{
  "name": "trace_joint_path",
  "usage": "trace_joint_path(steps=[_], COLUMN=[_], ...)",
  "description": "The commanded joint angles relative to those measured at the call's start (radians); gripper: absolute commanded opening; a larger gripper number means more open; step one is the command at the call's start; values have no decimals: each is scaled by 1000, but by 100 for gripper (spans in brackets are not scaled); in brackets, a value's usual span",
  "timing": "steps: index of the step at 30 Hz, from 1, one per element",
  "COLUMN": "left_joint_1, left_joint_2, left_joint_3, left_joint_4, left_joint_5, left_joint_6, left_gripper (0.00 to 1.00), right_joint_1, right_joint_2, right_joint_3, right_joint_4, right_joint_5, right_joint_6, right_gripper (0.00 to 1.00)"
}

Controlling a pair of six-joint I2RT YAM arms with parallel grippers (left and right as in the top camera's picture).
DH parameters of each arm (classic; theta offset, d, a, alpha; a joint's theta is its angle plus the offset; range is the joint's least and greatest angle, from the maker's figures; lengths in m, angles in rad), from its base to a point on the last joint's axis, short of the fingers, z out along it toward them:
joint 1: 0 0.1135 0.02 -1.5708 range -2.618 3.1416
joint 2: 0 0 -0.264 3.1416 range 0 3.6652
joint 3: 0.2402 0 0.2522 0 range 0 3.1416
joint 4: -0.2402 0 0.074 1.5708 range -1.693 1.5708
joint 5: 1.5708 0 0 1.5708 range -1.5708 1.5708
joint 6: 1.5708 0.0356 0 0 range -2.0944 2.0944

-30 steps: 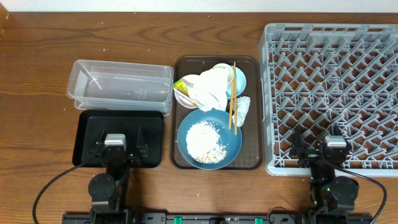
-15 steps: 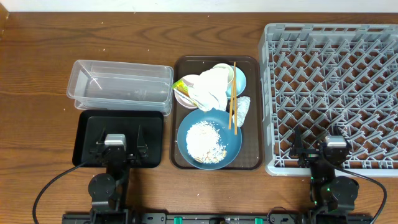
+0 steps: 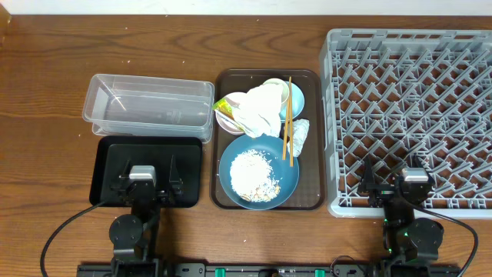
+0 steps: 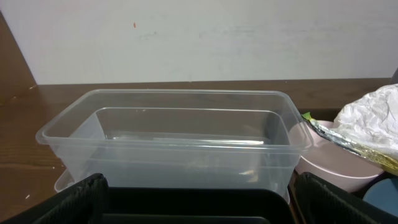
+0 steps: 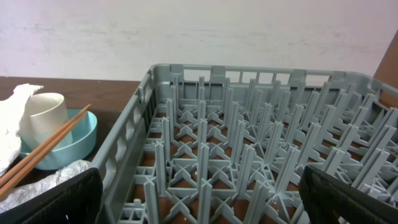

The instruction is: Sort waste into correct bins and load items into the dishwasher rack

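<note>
On the brown serving tray (image 3: 311,196) a dark-blue plate (image 3: 287,189) holds white rice grains (image 3: 252,173). Behind it lie a crumpled napkin (image 3: 261,111), a yellow-green wrapper (image 3: 224,105), a pinkish bowl (image 3: 223,121), a cream cup (image 3: 277,87), a light-blue dish (image 3: 297,100), chopsticks (image 3: 286,123) and a silvery scrap (image 3: 299,137). My left gripper (image 3: 147,171) hangs open over the black tray (image 3: 108,158), facing the clear tub (image 4: 174,134). My right gripper (image 3: 393,175) stands open over the near edge of the grey rack (image 5: 249,143). Both hold nothing.
The clear tub (image 3: 150,104) sits just behind the black tray, left of the serving tray. The rack (image 3: 415,100) fills the right side of the table. In the right wrist view the cup (image 5: 43,115), dish (image 5: 71,146) and chopsticks (image 5: 53,144) lie left of the rack wall.
</note>
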Motion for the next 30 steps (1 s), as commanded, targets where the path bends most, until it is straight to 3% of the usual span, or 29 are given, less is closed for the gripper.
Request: trace_joint_path(steps=[1, 17, 22, 26, 30], left_joint_1=[4, 4, 4, 4, 4], left_joint_2=[-6, -6, -6, -6, 28], left_joint_3=[-11, -11, 37, 167, 381], left_joint_4=[-41, -28, -21, -137, -355], left_joint_5=[22, 24, 177, 209, 233], left_joint_6=[10, 10, -79, -201, -205], left_gripper=[98, 98, 98, 98, 98], right_joint_1=[-3, -3, -3, -3, -3], right_joint_2=[-4, -4, -4, -4, -4], right_joint_3=[-1, -1, -1, -1, -1], right_joint_4=[-4, -4, -4, -4, -4], right_joint_5=[-4, -4, -3, -3, -4], right_joint_6=[-4, -4, -4, -4, -4], right_gripper=[99, 99, 99, 99, 99])
